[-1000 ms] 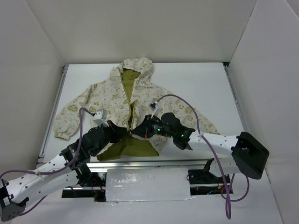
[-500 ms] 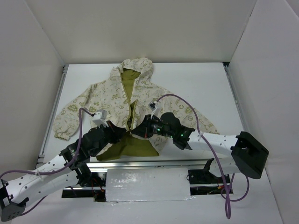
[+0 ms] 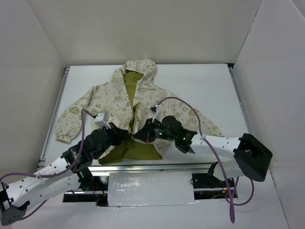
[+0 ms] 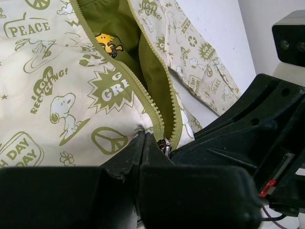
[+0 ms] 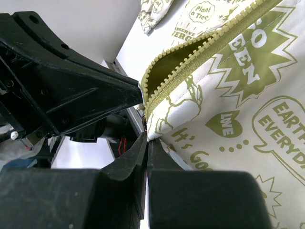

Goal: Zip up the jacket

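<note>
Hem of jacket lies nearest me, its front held up off the tabletop, with the hood at its far end. My left hand is pinched tight on the jacket at the bottom of the zipper, slider at its tips; can't tell if the pull is caught. My right hand is clamped closed on the hem beside the zipper. Best way, I reckon: right hand pulls the hem taut, left draws the slider straight toward the hood, no twisting.

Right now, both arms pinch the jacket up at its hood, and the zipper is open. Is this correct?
No. The left fingers and the right fingers pinch the jacket at the zipper's bottom end, not at its hood; the top external view shows it. The zipper is open.
</note>
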Controlling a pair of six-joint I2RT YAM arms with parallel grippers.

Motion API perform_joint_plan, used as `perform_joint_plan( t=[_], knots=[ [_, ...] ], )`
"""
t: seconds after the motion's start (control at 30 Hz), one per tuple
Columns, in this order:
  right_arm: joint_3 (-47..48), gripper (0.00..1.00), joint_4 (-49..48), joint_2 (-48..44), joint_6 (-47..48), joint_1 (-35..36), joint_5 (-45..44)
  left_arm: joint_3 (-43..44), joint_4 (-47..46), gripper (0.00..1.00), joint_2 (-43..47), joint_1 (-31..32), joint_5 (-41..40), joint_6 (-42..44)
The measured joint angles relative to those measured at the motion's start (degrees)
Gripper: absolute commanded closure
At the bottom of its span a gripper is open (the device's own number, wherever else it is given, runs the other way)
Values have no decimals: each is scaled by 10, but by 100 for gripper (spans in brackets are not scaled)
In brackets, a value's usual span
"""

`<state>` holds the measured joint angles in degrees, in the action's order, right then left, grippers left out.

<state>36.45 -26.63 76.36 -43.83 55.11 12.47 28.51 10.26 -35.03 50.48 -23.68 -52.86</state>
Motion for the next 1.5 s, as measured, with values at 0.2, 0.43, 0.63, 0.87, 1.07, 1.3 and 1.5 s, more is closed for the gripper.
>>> perform_joint_plan(
  t=[0.2, 0.43, 0.63, 0.87, 1.07, 1.3, 1.5],
  knots=[
    [3, 100, 5, 0, 5, 0, -3, 0, 0, 100, -1, 0, 0, 0],
    [25, 100, 12, 8, 18, 0, -14, 0, 0, 100, -2, 0, 2, -1],
    [34, 100, 20, 14, 28, 0, -20, 0, 0, 100, -5, -1, 2, -1],
    [37, 100, 21, 24, 39, 0, -26, 0, 3, 100, -4, -2, 5, 1],
    [37, 100, 19, 26, 70, -12, 6, 0, -1, 100, -4, -4, 27, 18],
    [37, 100, 17, 26, 109, -46, 84, 0, -11, 100, -4, -4, 55, 47],
    [37, 100, 0, 31, 127, -87, 186, 0, -26, 100, -7, -5, 87, 68]
  ],
)
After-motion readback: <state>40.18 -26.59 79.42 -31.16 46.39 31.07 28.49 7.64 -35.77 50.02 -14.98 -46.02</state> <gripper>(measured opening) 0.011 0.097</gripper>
